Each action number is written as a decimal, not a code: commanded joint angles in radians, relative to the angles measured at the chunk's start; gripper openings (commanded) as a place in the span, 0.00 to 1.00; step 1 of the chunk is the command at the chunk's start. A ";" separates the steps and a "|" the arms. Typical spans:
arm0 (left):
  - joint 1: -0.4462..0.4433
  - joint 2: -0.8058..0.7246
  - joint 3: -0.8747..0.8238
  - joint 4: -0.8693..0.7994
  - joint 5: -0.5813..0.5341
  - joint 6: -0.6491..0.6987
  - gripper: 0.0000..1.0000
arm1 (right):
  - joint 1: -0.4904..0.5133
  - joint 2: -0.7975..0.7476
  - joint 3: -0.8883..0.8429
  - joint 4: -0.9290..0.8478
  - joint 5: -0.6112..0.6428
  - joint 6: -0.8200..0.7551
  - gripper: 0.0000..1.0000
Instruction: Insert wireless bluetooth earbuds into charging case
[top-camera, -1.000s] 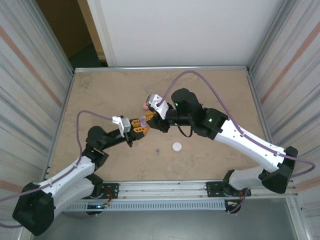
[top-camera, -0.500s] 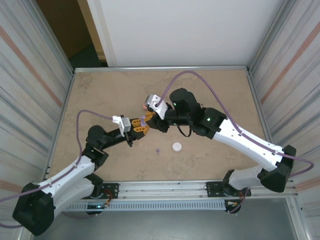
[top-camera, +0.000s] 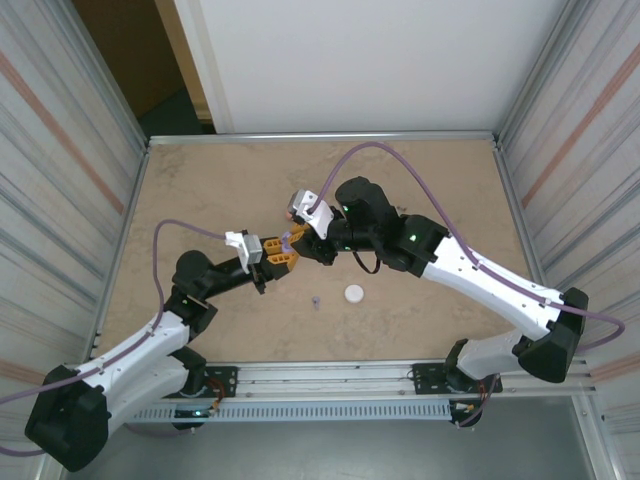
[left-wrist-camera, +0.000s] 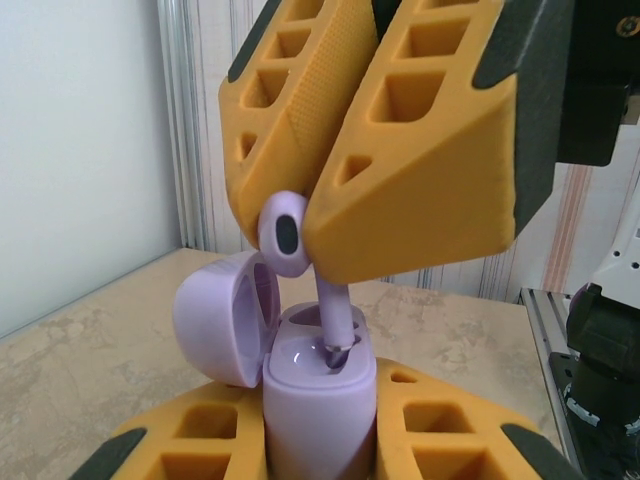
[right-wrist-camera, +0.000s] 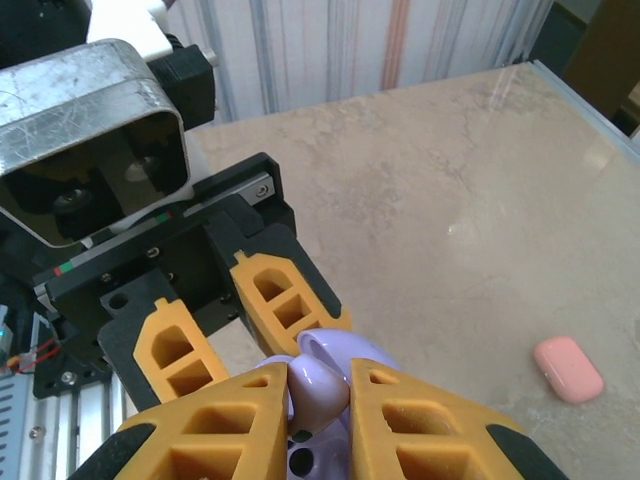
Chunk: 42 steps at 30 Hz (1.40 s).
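My left gripper (left-wrist-camera: 320, 432) is shut on a purple charging case (left-wrist-camera: 318, 395) held upright, its lid (left-wrist-camera: 214, 318) hinged open to the left. Directly above it, my right gripper (right-wrist-camera: 320, 402) is shut on a purple earbud (left-wrist-camera: 285, 232). The tip of the earbud's stem (left-wrist-camera: 336, 325) rests in the case's right-hand slot. In the top view the two grippers meet at mid-table, left gripper (top-camera: 281, 258) and right gripper (top-camera: 300, 240), with the case (top-camera: 287, 242) between them. A second purple earbud (top-camera: 315, 301) lies loose on the table in front of them.
A white case (top-camera: 354, 293) lies on the table just right of the loose earbud. A pink case (right-wrist-camera: 567, 369) lies behind the right wrist, its edge (top-camera: 290, 212) peeking out in the top view. Walls enclose the table (top-camera: 200, 190) on three sides.
The right arm has eased slightly left toward the left gripper with the earbud. The left arm has stayed put.
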 joint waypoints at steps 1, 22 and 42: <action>-0.006 -0.007 0.033 0.009 0.018 -0.005 0.00 | 0.009 0.010 0.033 -0.020 0.009 -0.026 0.19; -0.007 -0.008 0.037 0.002 0.016 -0.004 0.00 | 0.014 0.005 0.043 -0.030 0.013 -0.010 0.29; -0.006 -0.009 0.030 -0.007 -0.010 0.000 0.00 | -0.005 -0.098 -0.026 0.065 0.117 0.069 0.67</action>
